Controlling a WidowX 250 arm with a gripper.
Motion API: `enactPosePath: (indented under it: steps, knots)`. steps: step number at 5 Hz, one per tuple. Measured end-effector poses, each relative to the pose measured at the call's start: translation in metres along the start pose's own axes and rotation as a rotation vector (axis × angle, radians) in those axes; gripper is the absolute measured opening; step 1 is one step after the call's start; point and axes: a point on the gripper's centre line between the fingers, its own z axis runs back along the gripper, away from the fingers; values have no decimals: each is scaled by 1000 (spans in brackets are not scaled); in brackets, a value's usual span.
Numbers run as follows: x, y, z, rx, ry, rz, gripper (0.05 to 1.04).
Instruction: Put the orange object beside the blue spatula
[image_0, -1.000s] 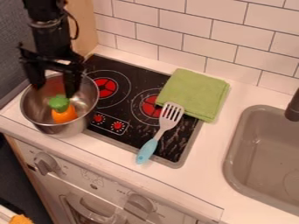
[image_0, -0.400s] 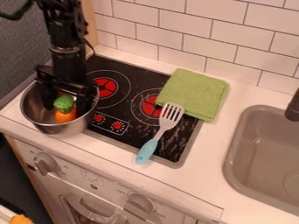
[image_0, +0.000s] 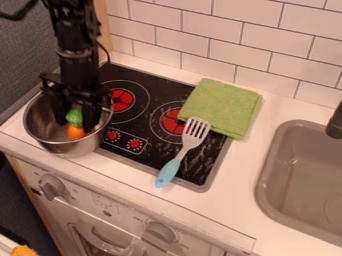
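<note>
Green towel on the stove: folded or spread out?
Folded: the green towel lies as a compact pad with straight edges and stacked layers along its right side, partly over the stove.

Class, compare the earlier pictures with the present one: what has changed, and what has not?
The gripper has come down and towards the picture's right, into the pot. The carrot has shifted slightly right inside the pot; whether it is held yet, I cannot tell. The spatula, green cloth and pot stayed put.
</note>
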Motion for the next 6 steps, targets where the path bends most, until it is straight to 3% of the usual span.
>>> enactPosePath:
  steps: [1, 2, 3, 4, 6]
  knots:
    - [-1, 1, 32, -4, -92, 26, 614]
    - [-10, -21, 72, 5, -193, 6, 614]
    - [-11, -70, 79, -47, -222, -136, 614]
    - [-12, -108, 80, -69, -232, -217, 614]
    - [6, -112, 22, -22, -74, -199, 614]
